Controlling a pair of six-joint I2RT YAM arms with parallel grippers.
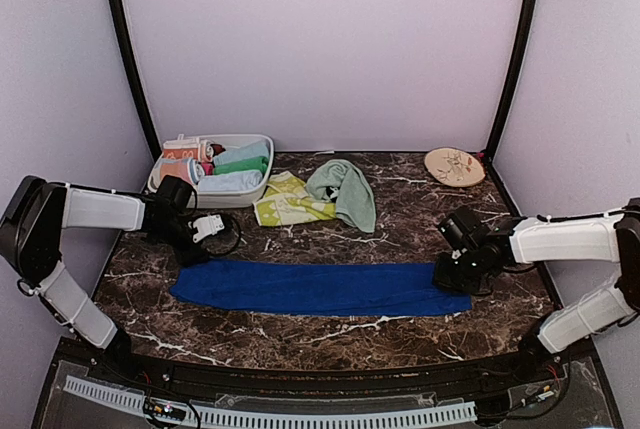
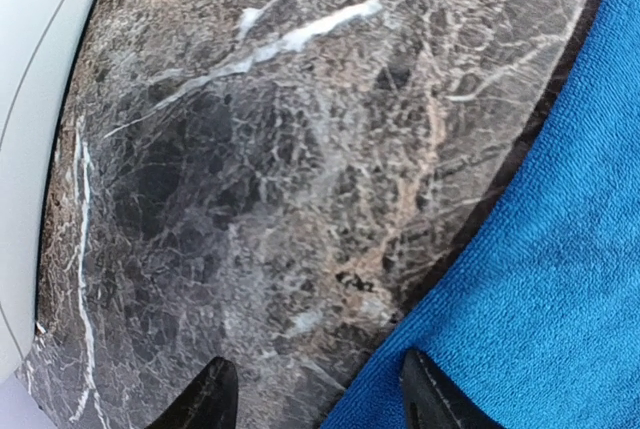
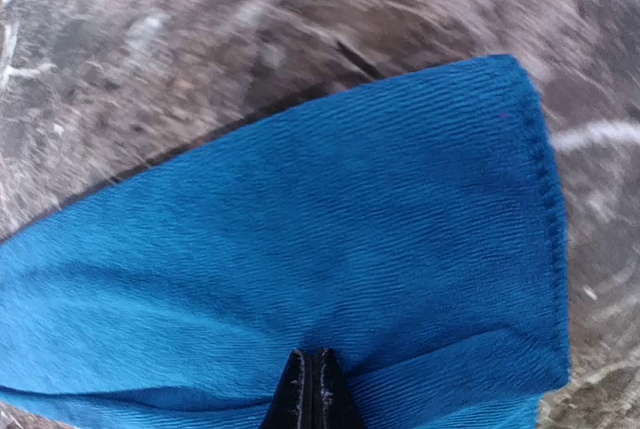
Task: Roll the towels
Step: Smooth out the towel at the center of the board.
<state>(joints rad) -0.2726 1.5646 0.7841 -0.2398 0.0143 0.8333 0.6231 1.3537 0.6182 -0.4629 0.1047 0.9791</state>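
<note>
A long royal blue towel [image 1: 320, 289] lies flat across the front of the marble table. My right gripper [image 1: 447, 274] sits at its right end, jaws shut on the blue towel [image 3: 300, 229], whose cloth puckers around the closed tips [image 3: 318, 374]. My left gripper [image 1: 203, 242] hovers open just behind the towel's left end. In the left wrist view one finger [image 2: 430, 399] is over the blue towel's edge [image 2: 560, 249] and the other is over bare marble. A pale mint green towel [image 1: 345, 189] lies crumpled at the back, partly on a yellow-green patterned towel [image 1: 285, 204].
A white bin [image 1: 222, 200] with several rolled cloths stands at the back left, close to my left arm; its wall [image 2: 30, 99] shows at the left of the left wrist view. A round beige patterned plate [image 1: 454, 166] lies at the back right.
</note>
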